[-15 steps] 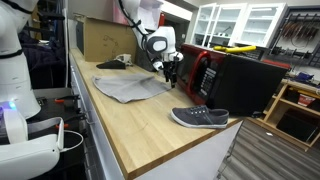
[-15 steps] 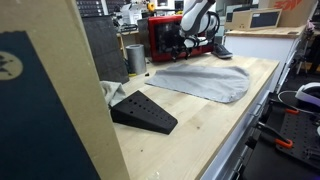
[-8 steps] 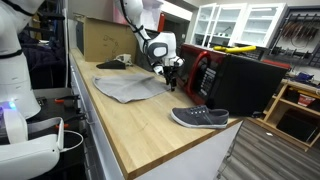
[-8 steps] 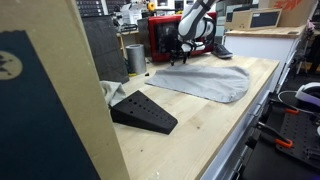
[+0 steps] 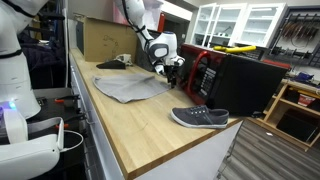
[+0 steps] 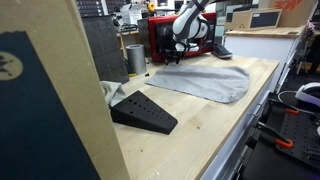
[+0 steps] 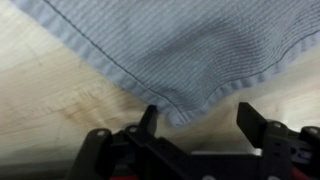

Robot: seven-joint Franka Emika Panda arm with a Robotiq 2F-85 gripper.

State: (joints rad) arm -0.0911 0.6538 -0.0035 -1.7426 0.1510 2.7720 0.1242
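The work surface is a long light wooden bench top (image 5: 150, 130), shown in both exterior views. A flat grey woven cloth (image 5: 130, 88) is spread on it. The black two-finger gripper (image 5: 168, 72) is positioned low at the far corner of the grey woven cloth, close to the wood. In the wrist view the fingers (image 7: 150, 120) are seen set apart, with the hemmed corner lying between them. Nothing is clamped, and whether either finger touches the fabric cannot be told.

A red-fronted black appliance (image 5: 240, 80) is placed on the bench top near the gripper. A grey lace-up shoe (image 5: 200, 118) lies near the bench end, well apart from the cloth. In an exterior view, a black wedge-shaped block (image 6: 145, 112) and a metal cup (image 6: 136, 58) are located on the same surface. A brown cardboard box (image 5: 105, 38) is placed behind the cloth. White glass-fronted cabinets (image 5: 240, 22) are seen at the back of the room.
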